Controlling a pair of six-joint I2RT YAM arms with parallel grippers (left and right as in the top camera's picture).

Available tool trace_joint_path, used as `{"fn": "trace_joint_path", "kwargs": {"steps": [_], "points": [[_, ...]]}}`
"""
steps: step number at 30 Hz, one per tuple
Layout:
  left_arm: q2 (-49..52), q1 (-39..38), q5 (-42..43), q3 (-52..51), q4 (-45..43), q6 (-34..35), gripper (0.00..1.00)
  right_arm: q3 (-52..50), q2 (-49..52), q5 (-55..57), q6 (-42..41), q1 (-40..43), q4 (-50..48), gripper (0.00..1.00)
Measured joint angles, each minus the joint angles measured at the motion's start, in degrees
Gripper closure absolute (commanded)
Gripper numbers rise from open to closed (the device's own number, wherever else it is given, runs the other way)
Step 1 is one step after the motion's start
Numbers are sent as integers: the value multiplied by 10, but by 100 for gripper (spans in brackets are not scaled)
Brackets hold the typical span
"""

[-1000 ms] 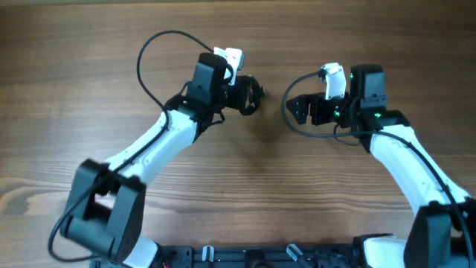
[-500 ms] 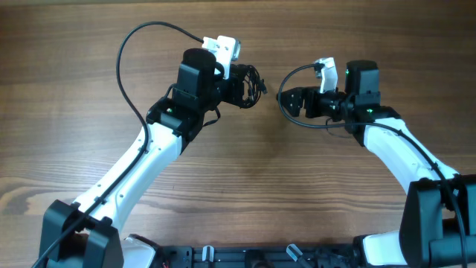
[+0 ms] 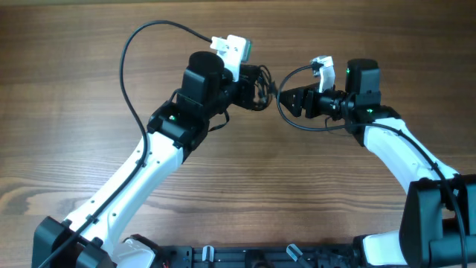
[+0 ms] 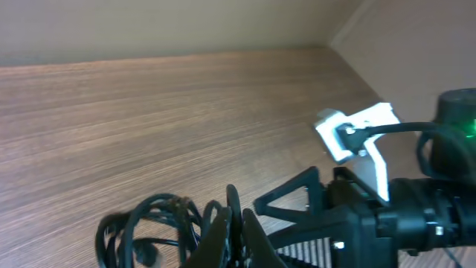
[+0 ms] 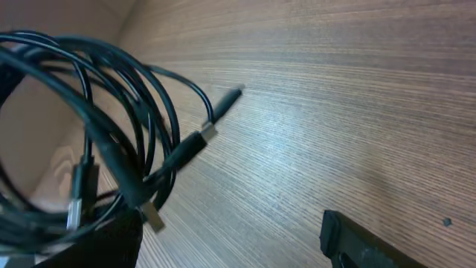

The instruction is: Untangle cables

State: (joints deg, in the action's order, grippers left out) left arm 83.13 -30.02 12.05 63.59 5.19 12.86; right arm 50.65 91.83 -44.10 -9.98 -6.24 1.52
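Both arms have come closer together since a moment ago. The left pincer point(image 3: 251, 80) has carried the cables point(image 3: 262, 83) to the right, and the right pincer point(image 3: 290, 100) has slid left to meet it.

From above, we see them in the upper middle of the frame, over the brown wooden surface point(image 3: 74, 89). The left pincer is squeezed tight on the cables, a small black knot at its tip. The right pincer sits just beside that knot with its jaws apart.

From the left wrist, we see the left pincer's two fingers point(image 4: 222, 234) pressed together at the bottom of the frame. The cables point(image 4: 149, 223) bunch up in loops at the lower left, right against the fingers. The right pincer fills the lower right.

From the right wrist, we see the cables looping big over the left half of the frame. One plug point(image 5: 195, 143) points to the upper right. The right pincer's fingers point(image 5: 357, 242) show at the two bottom corners, wide apart, and the cables are close to the left one.
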Motion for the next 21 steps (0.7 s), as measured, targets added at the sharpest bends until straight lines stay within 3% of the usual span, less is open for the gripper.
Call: {"fn": "trace_joint_path", "kwargs": {"steps": [12,15,21], "points": [[0,-8,0,5,0,2,95,0,0,-53,0,0,-26,21],[0,-8,-1,5,0,2,94,0,0,-75,0,0,-32,26],[0,-8,-2,5,0,2,95,0,0,-94,-3,0,-35,52]]}}
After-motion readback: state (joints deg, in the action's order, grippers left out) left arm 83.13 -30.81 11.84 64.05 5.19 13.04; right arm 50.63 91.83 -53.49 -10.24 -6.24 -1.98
